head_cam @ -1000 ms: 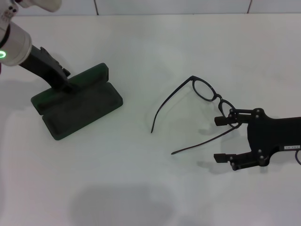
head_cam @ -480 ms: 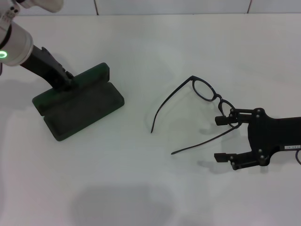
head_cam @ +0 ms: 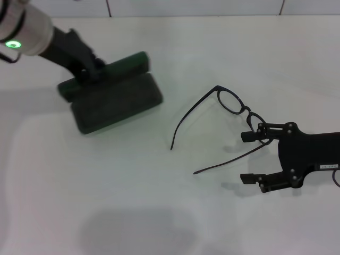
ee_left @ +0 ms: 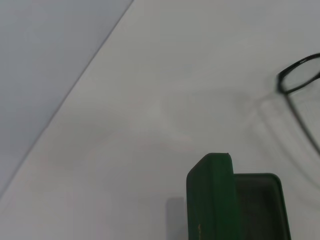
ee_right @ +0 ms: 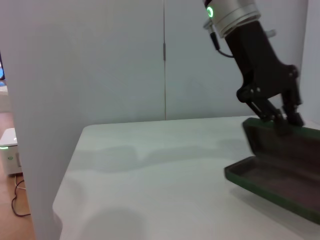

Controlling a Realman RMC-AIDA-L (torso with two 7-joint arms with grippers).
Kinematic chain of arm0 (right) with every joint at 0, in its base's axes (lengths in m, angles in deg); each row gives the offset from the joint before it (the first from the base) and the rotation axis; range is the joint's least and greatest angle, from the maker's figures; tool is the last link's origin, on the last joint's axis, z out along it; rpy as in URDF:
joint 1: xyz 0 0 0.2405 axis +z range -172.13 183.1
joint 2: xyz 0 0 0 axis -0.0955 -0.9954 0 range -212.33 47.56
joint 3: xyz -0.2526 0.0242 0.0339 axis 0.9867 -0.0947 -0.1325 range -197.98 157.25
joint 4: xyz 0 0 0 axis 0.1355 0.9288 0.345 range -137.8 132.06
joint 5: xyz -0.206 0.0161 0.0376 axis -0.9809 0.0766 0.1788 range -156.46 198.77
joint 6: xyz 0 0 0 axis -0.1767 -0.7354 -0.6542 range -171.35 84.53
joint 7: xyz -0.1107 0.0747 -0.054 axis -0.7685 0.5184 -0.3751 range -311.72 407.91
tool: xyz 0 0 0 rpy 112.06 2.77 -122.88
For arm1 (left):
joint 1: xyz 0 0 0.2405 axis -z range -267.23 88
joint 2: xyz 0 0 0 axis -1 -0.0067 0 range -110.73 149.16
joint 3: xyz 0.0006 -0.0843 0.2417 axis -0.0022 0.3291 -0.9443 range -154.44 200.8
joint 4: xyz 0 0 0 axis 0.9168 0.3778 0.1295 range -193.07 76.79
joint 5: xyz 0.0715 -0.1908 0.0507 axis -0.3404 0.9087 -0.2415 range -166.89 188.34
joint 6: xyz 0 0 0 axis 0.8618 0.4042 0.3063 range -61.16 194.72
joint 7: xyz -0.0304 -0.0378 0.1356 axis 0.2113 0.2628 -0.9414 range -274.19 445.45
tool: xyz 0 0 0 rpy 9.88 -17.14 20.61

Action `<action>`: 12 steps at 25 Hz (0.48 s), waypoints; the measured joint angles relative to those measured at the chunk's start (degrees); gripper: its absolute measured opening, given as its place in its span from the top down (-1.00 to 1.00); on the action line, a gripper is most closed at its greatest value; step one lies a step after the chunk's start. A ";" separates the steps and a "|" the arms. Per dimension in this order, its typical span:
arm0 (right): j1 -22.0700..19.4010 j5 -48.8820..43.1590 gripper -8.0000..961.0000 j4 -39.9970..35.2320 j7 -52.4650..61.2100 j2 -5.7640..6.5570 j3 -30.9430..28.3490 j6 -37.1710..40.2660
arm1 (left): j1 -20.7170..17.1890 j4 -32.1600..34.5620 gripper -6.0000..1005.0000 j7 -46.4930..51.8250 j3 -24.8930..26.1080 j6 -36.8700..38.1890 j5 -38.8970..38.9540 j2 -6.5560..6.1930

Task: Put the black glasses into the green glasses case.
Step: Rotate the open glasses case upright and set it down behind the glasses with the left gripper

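Note:
The black glasses [head_cam: 246, 110] lie open on the white table right of centre, temple arms pointing toward me; one lens rim also shows in the left wrist view [ee_left: 281, 81]. My right gripper [head_cam: 245, 157] is open above the table, one finger by the nearer lens, and one temple arm shows between its fingers. My left gripper [head_cam: 87, 71] is shut on the rear edge of the open green glasses case [head_cam: 114, 98] and holds it tilted at the far left. The right wrist view shows the left gripper [ee_right: 282, 117] and the case [ee_right: 280, 185] raised off the table. The case's lid and lining also show in the left wrist view [ee_left: 210, 200].
The white table [head_cam: 133, 186] is bare apart from these things. A pale wall [head_cam: 186, 6] runs along its far edge. The right wrist view shows the table's side edge [ee_right: 70, 160] and a drop to the floor beyond it.
My left gripper has carried the green case up and to the right, closer to the glasses. The glasses and my right gripper have stayed in place.

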 joint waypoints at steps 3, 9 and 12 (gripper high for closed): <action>0.00 0.00 -0.75 -0.06 0.49 0.00 0.11 0.08 | 0.78 0.32 0.58 -3.42 -3.48 -1.23 1.62 0.31; -0.08 0.00 -0.75 -0.10 0.64 -0.11 0.16 0.30 | 3.53 -3.32 0.57 -5.79 -8.31 -5.45 1.50 0.55; -0.15 0.00 -0.75 0.11 0.65 -0.11 0.15 0.32 | 4.12 -5.07 0.57 -7.24 -9.49 -7.32 1.58 0.61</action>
